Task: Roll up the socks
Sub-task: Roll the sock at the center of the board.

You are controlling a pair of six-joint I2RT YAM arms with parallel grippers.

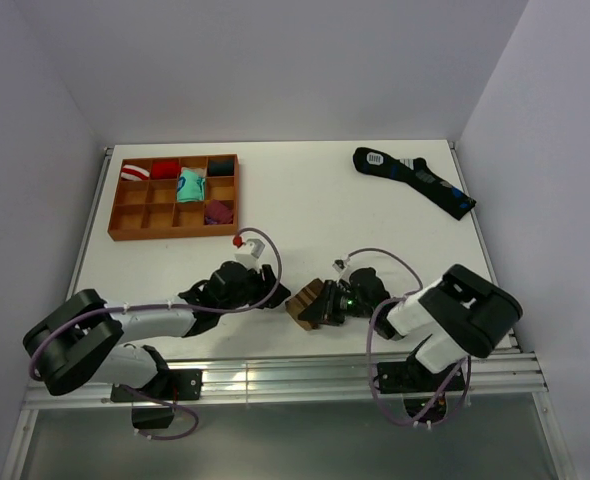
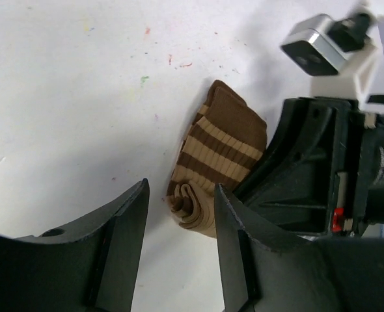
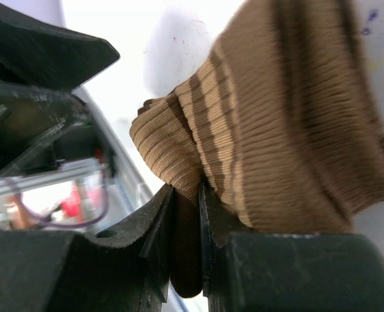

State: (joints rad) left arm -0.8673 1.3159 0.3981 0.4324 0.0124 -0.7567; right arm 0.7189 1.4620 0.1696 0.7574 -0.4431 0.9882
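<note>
The brown sock [image 2: 221,140] lies diagonally, its rolled end pointing toward the spread-open left gripper [image 2: 181,190]; the right gripper [image 3: 185,214] pinches its fabric.

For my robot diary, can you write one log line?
right gripper: shut on brown striped sock | left gripper: open near its rolled end

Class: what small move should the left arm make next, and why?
Probably close the left gripper on the rolled end of the brown sock: that end lies just below its open fingertips, while the right gripper pinches the sock's edge.
</note>
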